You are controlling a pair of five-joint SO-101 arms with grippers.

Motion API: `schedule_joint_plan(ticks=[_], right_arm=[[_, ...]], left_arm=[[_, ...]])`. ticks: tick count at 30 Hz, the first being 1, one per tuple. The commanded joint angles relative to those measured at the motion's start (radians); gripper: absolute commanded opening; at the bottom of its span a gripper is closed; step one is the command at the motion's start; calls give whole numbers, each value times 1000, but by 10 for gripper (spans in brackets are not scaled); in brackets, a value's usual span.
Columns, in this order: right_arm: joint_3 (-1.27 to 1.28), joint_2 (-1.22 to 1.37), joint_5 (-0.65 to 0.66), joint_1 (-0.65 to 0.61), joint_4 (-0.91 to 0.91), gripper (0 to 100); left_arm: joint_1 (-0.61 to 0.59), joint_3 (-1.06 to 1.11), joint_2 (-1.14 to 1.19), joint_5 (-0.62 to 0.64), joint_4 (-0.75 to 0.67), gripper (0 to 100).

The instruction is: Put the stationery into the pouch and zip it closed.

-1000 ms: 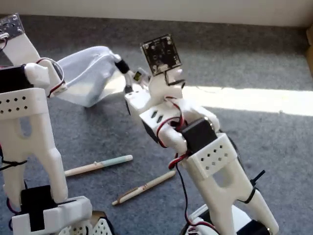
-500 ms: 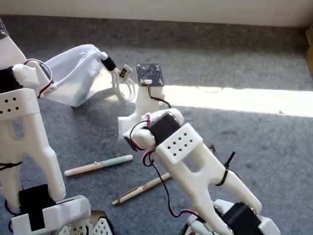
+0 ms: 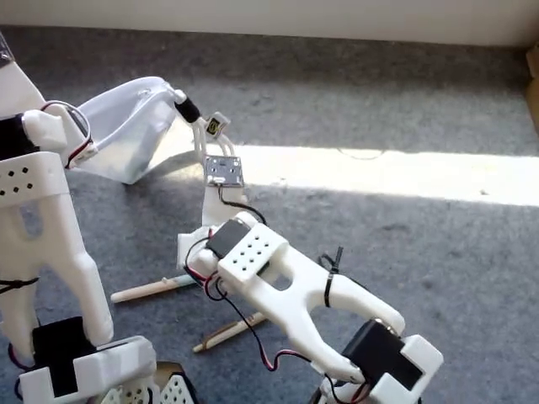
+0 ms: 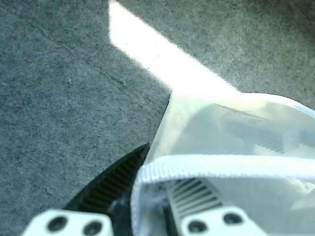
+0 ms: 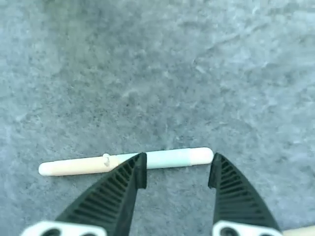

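While right fingers (image 5: 120, 187) flank a pen (image 5: 172, 157), another pen (image 3: 223, 334) lies nearby.

Translucent pouch (image 4: 236, 132) clamped in jaws, grey carpet (image 4: 64, 98), sunlit strip (image 4: 162, 64)

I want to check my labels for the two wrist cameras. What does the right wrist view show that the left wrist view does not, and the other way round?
Right wrist view: the right gripper, jaws open, hangs over a slim cream and pale-green pen lying flat. Left wrist view: the left gripper is shut on the white woven rim of a translucent white pouch, and a bright sunlit strip lies beyond it. Shared: the grey carpet and black ribbed gripper fingers.
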Motion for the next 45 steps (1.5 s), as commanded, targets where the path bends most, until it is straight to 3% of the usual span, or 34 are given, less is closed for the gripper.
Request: schedule_joint_plan(ticks=[1, 14, 24, 30, 45], right_arm=[[-10, 28, -94, -22, -53, 202], [-12, 133, -198, -62, -53, 202], [-33, 246, -218, -56, -70, 202], [-104, 283, -218, -54, 8, 199], [-111, 291, -210, 47, 10, 199]], left_arm=[[-21, -35, -8, 9, -18, 6], [-21, -35, -8, 9, -18, 6], [-21, -35, -8, 8, -18, 6], [-21, -33, -8, 8, -18, 6], [-21, -33, -7, 8, -18, 6]])
